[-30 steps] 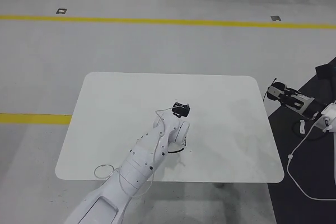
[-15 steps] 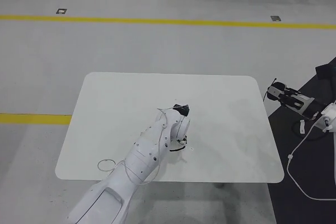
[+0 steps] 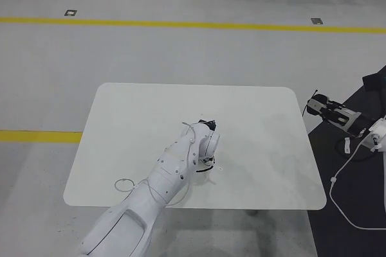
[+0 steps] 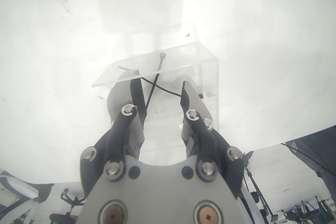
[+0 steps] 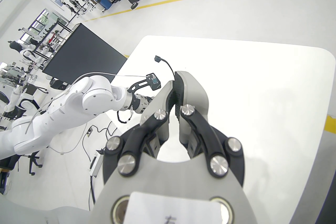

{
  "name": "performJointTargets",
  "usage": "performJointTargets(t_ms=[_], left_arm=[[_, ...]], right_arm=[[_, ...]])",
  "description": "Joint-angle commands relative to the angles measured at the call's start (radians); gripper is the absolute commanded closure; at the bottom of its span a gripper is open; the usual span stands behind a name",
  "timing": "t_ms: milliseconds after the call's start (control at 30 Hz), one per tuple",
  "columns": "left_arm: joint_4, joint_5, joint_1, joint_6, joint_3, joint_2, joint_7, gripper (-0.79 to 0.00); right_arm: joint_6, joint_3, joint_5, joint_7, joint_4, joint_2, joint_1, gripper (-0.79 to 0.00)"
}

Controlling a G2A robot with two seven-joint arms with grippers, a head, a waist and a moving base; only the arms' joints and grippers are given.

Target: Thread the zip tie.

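Over the white bench (image 3: 264, 115), the right tool (image 5: 175, 78) is pinched shut on a black zip tie (image 5: 168, 64). The strap curls up out of the tips and its little square head hangs in the air, well clear of the bench top. The left tool (image 4: 160, 82) is another story: its fingers (image 4: 137, 99) are spread fairly wide, with the tips right up against a clear box (image 4: 210, 72) sitting on a white surface, and they aren't clamped on anything as far as I can see. A second zip tie (image 4: 160, 62) is at that box, head up by the top plate and strap running down between the spread fingers, with another thin black strand crossing it towards one pad. Looking down on it all, an arm (image 3: 180, 170) is hunched over the middle of the bench and another arm (image 3: 350, 119) sits past the bench edge, next to a black panel (image 3: 373, 186). Honestly can't tell which arm is which from up there.
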Motion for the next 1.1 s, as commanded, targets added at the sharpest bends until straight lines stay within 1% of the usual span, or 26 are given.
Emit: performJointTargets(t_ms=[0, 233, 633, 800, 900, 967, 1000, 1033, 1067], left_arm=[[0.012, 0.0, -0.005, 0.004, 0.001, -0.004, 0.001, -0.252], [0.044, -0.005, -0.016, 0.001, 0.002, -0.015, 0.014, -0.194], [0.089, 0.008, -0.034, 0.018, 0.004, -0.031, 0.032, -0.194], [0.118, -0.002, -0.041, 0.002, -0.002, -0.037, 0.04, -0.194], [0.139, -0.011, -0.049, -0.006, -0.006, -0.042, 0.051, -0.172], [0.149, -0.019, -0.052, -0.012, -0.007, -0.045, 0.054, -0.089], [0.153, -0.02, -0.054, -0.014, -0.007, -0.047, 0.055, -0.018], [0.157, -0.019, -0.057, -0.015, -0.006, -0.049, 0.056, 0.0], [0.161, -0.021, -0.058, -0.016, -0.006, -0.051, 0.057, 0.0]], right_arm=[[0.0, 0.0, 0.0, 0.0, 0.0, 0.0, 0.0, 0.0], [0.0, 0.0, 0.0, 0.0, 0.0, 0.0, 0.0, 0.0], [0.0, 0.0, 0.0, 0.0, 0.0, 0.0, 0.0, 0.0], [0.0, 0.0, 0.0, 0.0, 0.0, 0.0, 0.0, 0.0], [0.0, 0.0, 0.0, 0.0, 0.0, 0.0, 0.0, 0.0], [0.0, 0.0, 0.0, 0.0, 0.0, 0.0, 0.0, 0.0], [0.0, 0.0, 0.0, 0.0, 0.0, 0.0, 0.0, 0.0], [0.0, 0.0, 0.0, 0.0, 0.0, 0.0, 0.0, 0.0], [0.0, 0.0, 0.0, 0.0, 0.0, 0.0, 0.0, 0.0]])
